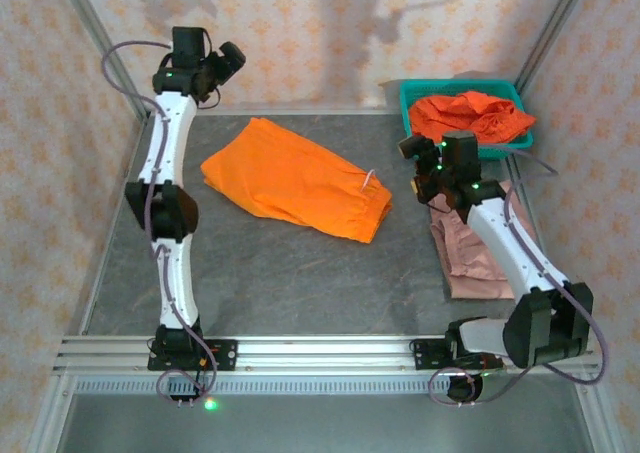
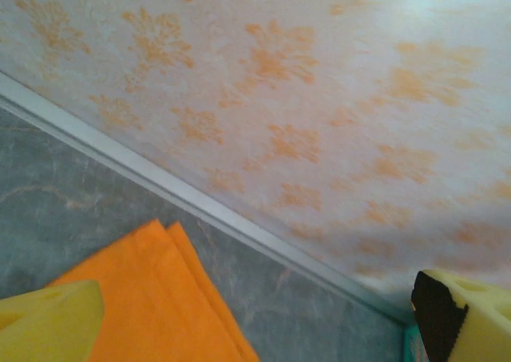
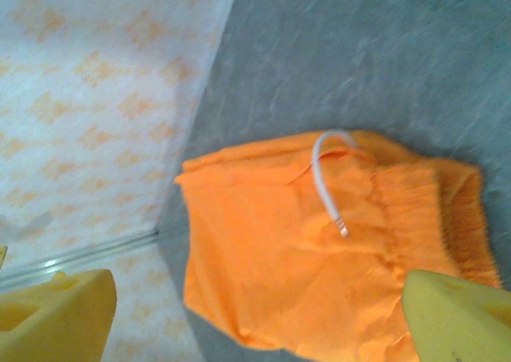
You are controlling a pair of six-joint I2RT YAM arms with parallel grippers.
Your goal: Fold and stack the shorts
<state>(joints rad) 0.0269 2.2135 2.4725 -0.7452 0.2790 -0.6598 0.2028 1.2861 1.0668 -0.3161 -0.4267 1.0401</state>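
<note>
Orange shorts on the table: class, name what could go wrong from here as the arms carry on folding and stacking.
1. The pale drawstring loops loose off the orange shorts; jaws could snag it and pull the cloth askew.
2. The pink shorts lie partly under the right arm; a swing might rumple them.
3. The bunched orange cloth fills the basket; pulling it out could drag the basket along.

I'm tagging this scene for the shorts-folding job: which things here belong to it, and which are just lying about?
Belong: flat orange shorts, mid-table; crumpled orange shorts in the teal basket; pink shorts, far right.
Lying about: nothing; the teal basket belongs too.
</note>
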